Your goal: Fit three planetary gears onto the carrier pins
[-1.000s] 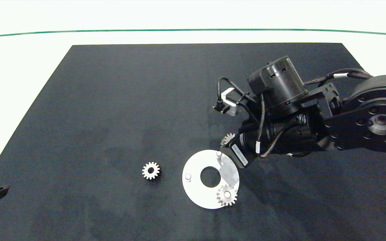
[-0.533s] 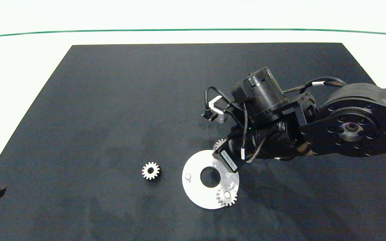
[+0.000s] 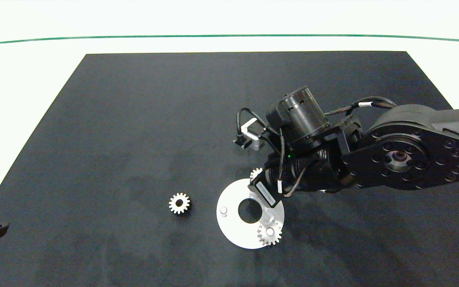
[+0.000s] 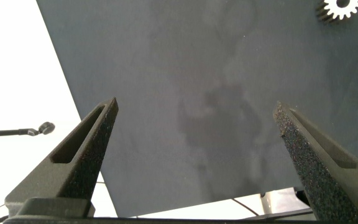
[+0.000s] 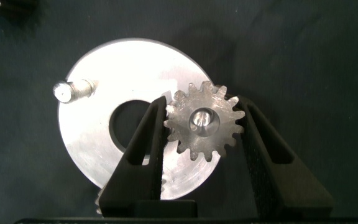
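Observation:
The white disc (image 3: 233, 231) lies on the black mat; one planetary gear (image 3: 269, 233) sits on its near-right carrier pin. The left carrier pin (image 3: 223, 210) is bare. My right gripper (image 5: 202, 106) is shut on a second planetary gear (image 5: 202, 121), whose edge shows in the head view (image 3: 255, 173), held over the far pin. That carrier pin's top (image 5: 201, 119) shows through the bore; I cannot tell whether the gear is seated. A third gear (image 3: 179, 203) lies loose left of the disc. My left gripper (image 4: 194, 106) is open at the mat's near-left corner.
The right arm's wrist (image 3: 313, 159) reaches over the disc's far-right side and hides that part of it. In the right wrist view the bare pin (image 5: 73, 91) stands clear of the fingers. Open black mat (image 3: 134, 119) surrounds the parts.
The right arm has moved left and lower with the gear in its fingers, from beside the disc's far edge to over the far pin, now hidden in the head view. Left arm unmoved.

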You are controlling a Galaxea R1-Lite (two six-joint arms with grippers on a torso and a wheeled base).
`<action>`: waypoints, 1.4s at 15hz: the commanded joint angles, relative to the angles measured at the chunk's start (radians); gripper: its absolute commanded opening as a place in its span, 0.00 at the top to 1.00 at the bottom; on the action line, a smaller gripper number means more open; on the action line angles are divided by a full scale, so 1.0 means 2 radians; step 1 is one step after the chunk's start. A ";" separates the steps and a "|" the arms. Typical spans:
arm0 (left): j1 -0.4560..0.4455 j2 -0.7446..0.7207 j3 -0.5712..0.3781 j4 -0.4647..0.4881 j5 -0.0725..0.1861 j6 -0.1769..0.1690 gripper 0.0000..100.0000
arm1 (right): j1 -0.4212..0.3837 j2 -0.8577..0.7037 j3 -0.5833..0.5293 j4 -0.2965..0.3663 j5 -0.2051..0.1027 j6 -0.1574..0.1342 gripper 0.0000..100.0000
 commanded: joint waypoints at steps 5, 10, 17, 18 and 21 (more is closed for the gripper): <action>-0.001 0.000 0.000 0.002 0.000 0.001 0.00 | 0.000 -0.001 0.004 0.005 -0.001 -0.001 0.78; -0.001 0.001 0.000 0.002 0.000 0.001 0.00 | 0.000 -0.003 0.006 0.005 -0.001 -0.001 0.78; 0.000 0.003 -0.001 0.002 0.000 0.000 0.00 | 0.000 -0.010 0.009 0.005 -0.001 0.000 0.00; 0.001 0.002 -0.002 0.001 0.000 -0.001 0.00 | 0.001 -0.011 0.011 0.005 -0.001 0.001 0.00; -0.001 0.003 -0.021 -0.013 -0.005 -0.013 0.00 | 0.009 -0.091 0.070 0.011 -0.004 0.007 0.00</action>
